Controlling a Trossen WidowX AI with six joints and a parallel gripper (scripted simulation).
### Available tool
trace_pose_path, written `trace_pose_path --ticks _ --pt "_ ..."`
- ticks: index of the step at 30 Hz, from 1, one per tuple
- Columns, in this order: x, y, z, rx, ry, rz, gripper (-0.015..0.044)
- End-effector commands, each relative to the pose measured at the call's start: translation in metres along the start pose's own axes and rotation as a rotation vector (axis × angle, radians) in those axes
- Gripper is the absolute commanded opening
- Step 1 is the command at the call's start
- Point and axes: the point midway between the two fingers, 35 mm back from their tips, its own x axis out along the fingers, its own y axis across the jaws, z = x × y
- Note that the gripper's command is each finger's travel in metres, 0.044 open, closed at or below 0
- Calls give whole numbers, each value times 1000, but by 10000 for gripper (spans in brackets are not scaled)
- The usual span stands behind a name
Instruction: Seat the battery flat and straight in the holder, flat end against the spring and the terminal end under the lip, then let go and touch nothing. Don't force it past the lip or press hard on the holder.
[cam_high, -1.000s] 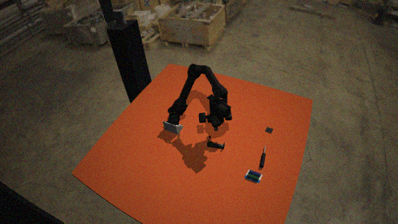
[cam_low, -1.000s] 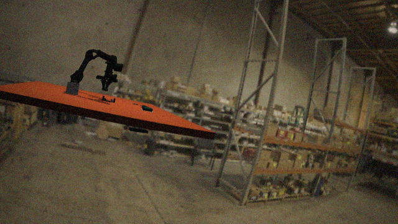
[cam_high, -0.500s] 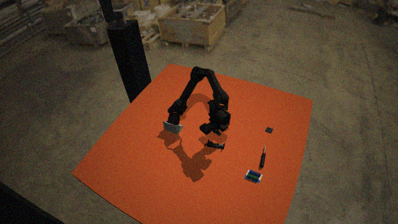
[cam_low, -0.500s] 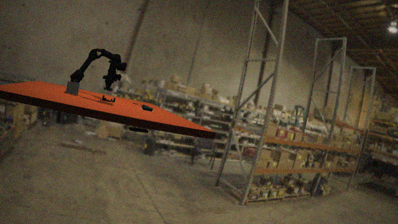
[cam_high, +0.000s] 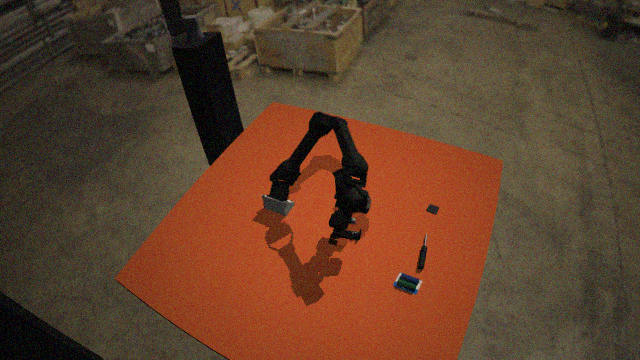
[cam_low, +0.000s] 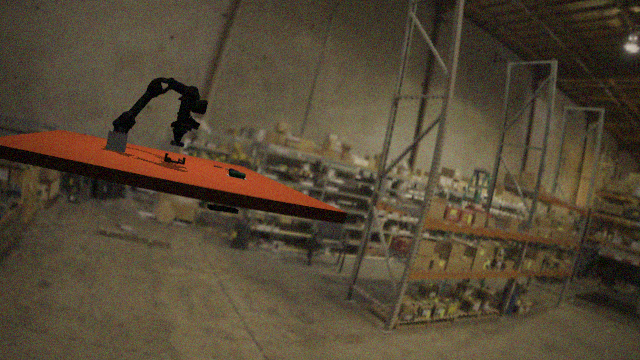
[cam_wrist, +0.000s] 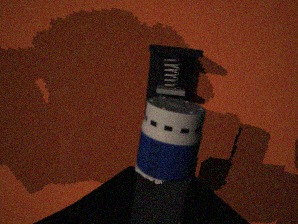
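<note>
At the lower middle of the wrist view, a battery (cam_wrist: 169, 142) with a white band, dark square marks and a blue band is clamped between the gripper's fingers. Its near end fades into shadow. Just beyond it in that view lies the black holder (cam_wrist: 153, 75) (cam_low: 169, 160), a coiled metal spring (cam_wrist: 171, 72) showing inside. The battery is out of its seat; whether it touches the holder I cannot tell. The exterior view shows the gripper (cam_low: 177, 143) above the holder, on an orange worktop (cam_high: 200, 240) (cam_low: 280, 192). From the top, the black arm (cam_high: 303, 147) (cam_low: 145, 100) rises from a grey base (cam_high: 277, 205) (cam_low: 116, 141) and bends down over the worktop. Well apart from the arm lie a small dark square (cam_high: 432, 209), a screwdriver (cam_high: 422, 256), and a blue-and-white object (cam_high: 408, 283) (cam_low: 236, 174) with a green middle.
</note>
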Motion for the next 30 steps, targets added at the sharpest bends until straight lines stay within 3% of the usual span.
trace_pose_path --ticks 1,6,14,30 --pt "-1 -4 1 -63 1 -1 68" --pt "2 -4 1 -62 20 -1 68" --pt "36 -3 -5 -50 243 -3 68" --pt "43 -3 -2 -48 334 1 68"
